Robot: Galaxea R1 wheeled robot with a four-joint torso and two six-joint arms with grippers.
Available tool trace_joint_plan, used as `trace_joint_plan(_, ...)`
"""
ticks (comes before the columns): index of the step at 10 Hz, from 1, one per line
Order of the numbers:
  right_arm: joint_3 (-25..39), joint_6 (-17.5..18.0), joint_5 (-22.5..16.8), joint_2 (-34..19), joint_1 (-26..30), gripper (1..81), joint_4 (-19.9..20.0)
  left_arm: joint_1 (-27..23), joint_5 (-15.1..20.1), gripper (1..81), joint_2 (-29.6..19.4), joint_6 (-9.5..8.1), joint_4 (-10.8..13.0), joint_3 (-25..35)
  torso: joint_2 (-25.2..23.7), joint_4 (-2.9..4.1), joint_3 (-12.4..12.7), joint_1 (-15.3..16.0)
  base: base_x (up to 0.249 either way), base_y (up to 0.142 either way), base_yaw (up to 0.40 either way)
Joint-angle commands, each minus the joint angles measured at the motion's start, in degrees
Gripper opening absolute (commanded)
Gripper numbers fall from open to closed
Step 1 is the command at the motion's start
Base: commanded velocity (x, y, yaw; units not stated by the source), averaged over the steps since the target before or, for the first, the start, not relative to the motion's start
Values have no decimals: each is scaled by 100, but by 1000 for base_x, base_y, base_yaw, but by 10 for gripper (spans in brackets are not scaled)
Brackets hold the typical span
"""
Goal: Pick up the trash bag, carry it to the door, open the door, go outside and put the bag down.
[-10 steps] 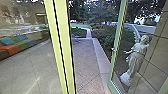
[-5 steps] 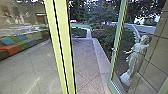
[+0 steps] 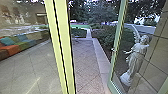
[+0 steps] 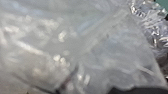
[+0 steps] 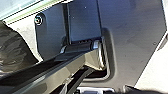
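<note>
The trash bag [image 4: 100,50], pale, see-through and crinkled, spreads across the left wrist view, close to the camera. How my left gripper stands on it cannot be made out. In the head view a glass door with a pale green frame [image 3: 116,45] stands open to the right of a paved way outside. A yellow-green post [image 3: 61,47] rises left of that opening. A dark crinkled surface [image 5: 15,50] shows in the right wrist view; whether it is part of the bag I cannot tell.
Beyond the opening, paving [image 3: 87,65] runs between the post and a low pale kerb [image 3: 100,56], with hedges [image 3: 103,35] behind. Colourful seats [image 3: 15,46] line the left side. A white statue [image 3: 136,58] appears in the door's glass.
</note>
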Motion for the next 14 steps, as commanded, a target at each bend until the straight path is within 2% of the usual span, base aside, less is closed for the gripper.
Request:
trace_joint_plan(1, 73, -33, -276, 30, 273, 811, -85, -296, 432, 10, -47, 19, 30, 14, 0, 0, 0, 0, 0, -76, 0)
trace_joint_plan(14, 73, -50, -276, 56, 255, 811, -85, -287, 432, 10, -30, 19, 56, 14, -5, 0, 2, -6, 0, -80, 0)
